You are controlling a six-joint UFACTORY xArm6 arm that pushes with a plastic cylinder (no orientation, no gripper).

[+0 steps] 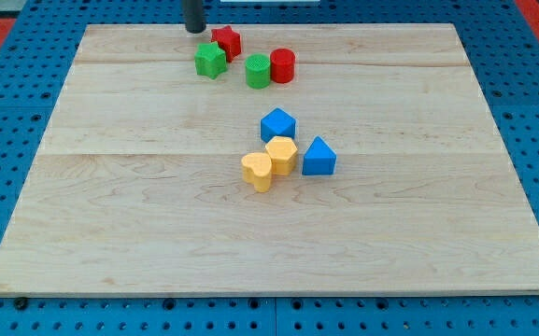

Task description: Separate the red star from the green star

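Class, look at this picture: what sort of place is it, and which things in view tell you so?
Probably a robotics lab test bench. A pale wooden board lies on a blue perforated mounting surface, small coloured blocks such as the red star and green star sit on it, and my tip rests near them.

The pale wooden bench [138,215] carries eight blocks. Near the view's top lie a red star [226,41] and a green star [210,61], touching, then a green cylinder [258,71] against a red cylinder [282,65]. Mid-board cluster a blue pentagon-like block [277,124], a blue triangular block [319,157], a yellow hexagon [281,154] and a yellow heart [258,171].
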